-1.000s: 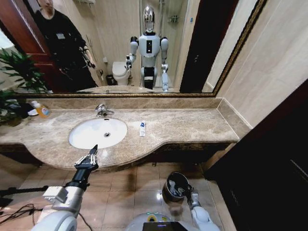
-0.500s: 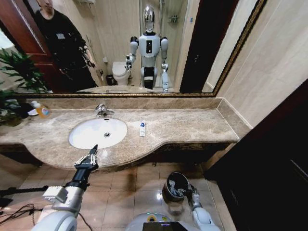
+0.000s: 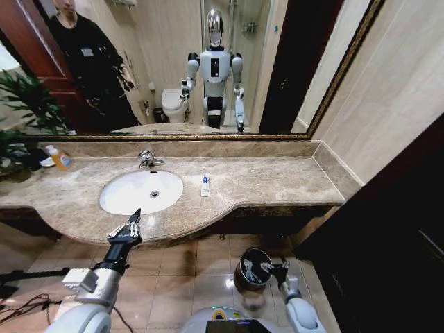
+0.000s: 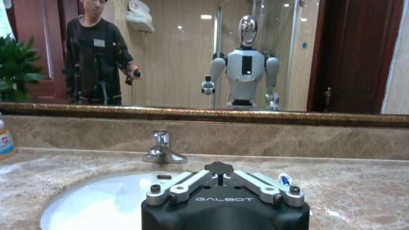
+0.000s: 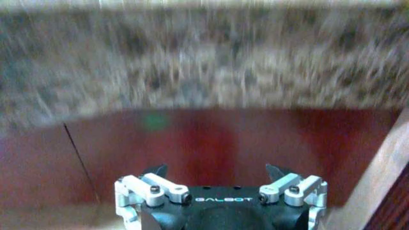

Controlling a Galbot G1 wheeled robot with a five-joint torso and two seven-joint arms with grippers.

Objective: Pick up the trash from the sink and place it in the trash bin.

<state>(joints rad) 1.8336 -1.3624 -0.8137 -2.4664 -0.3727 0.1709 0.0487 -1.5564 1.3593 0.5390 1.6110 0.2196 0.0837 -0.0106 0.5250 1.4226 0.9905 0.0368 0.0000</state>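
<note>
Shut, empty left gripper (image 3: 128, 225) before the sink (image 3: 111, 201); tube (image 3: 205, 185) on the marble (image 3: 277, 182) right of it, easily missed if reaching into the basin. Open, empty right gripper (image 3: 272, 268) beside the trash bin (image 3: 243, 277), near enough to tip it

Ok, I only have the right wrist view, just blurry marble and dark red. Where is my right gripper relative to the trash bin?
Observer: In the head view the right gripper is well above the floor, at the right side of the trash bin's rim, under the counter's edge.
Operator: Any trash on the counter?
Observer: Yes, one white tube with a blue mark lies on the marble just right of the sink, outside the basin.
Operator: And the left arm?
Observer: The left gripper hovers at the counter's front edge, in front of the sink, holding nothing.
</note>
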